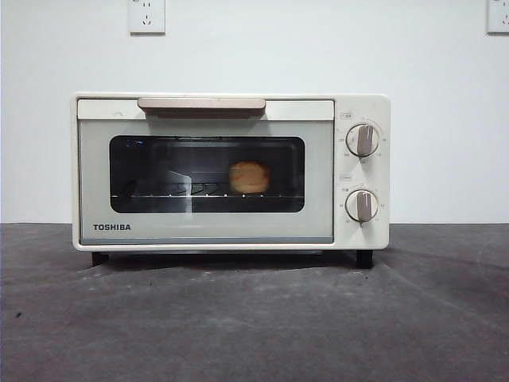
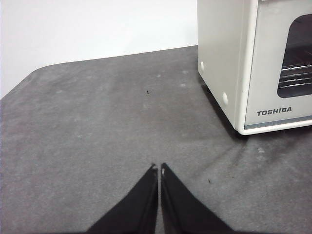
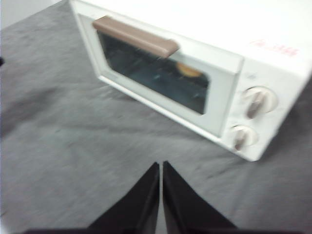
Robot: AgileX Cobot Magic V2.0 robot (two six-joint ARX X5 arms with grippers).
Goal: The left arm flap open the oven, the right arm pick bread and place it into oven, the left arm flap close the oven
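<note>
The cream-white TOSHIBA oven stands on the grey table with its door shut. The golden bread sits on the wire rack inside, seen through the dark glass window. It also shows faintly in the right wrist view. The beige bar handle runs along the door's top. My left gripper is shut and empty, low over the table to the oven's left side. My right gripper is shut and empty, raised in front of the oven. Neither arm shows in the front view.
Two round knobs sit on the oven's right panel. A grey mat covers the table. A white wall with sockets stands behind.
</note>
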